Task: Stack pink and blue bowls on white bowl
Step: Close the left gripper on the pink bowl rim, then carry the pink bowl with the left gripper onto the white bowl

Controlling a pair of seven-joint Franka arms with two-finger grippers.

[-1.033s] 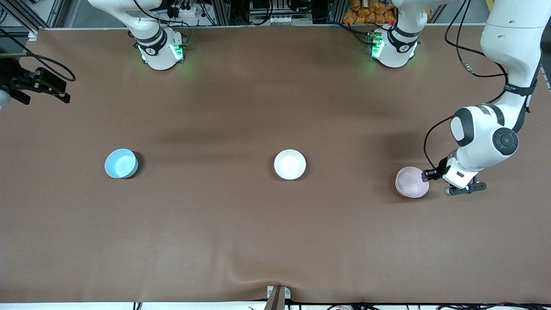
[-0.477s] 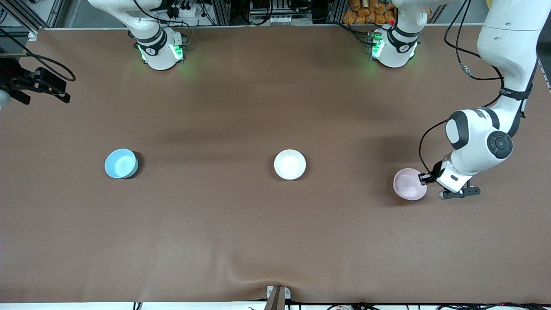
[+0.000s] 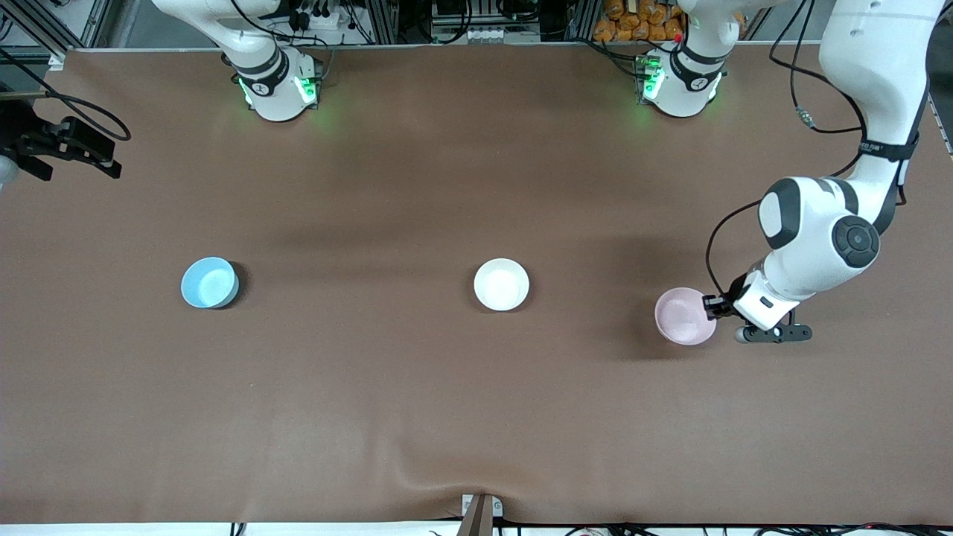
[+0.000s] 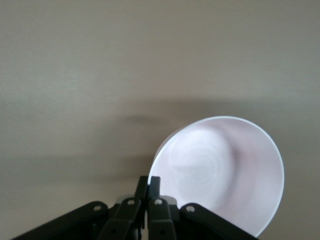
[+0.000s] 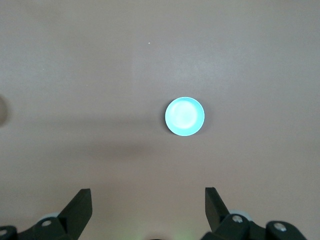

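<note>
- Toward the left arm's end of the table, the pink bowl (image 3: 684, 316) hangs clamped by its rim in the left gripper (image 3: 713, 304); its shadow on the table (image 3: 476, 417) suggests it is slightly raised and tilted.
- In the left wrist view, the left gripper's fingers (image 4: 148, 186) stand pinched together on the thin rim of the pink bowl (image 4: 225, 170), one inside the wall and one outside.
- Handling judgement: the bowl appears light, rigid and glossy, so a rim pinch may let it swing or slip. A hold on the rim edge is the only practical purchase; the smooth wall offers none.
- The white bowl (image 3: 501, 284) sits upright at mid-table, well apart from the pink bowl, and is the stacking target.
- The blue bowl (image 3: 210, 282) sits upright toward the right arm's end, untouched.
- The right gripper (image 5: 147, 207) waits high over the table toward the right arm's end with its fingers spread wide and empty; the blue bowl (image 5: 184, 116) shows below it in the right wrist view.
</note>
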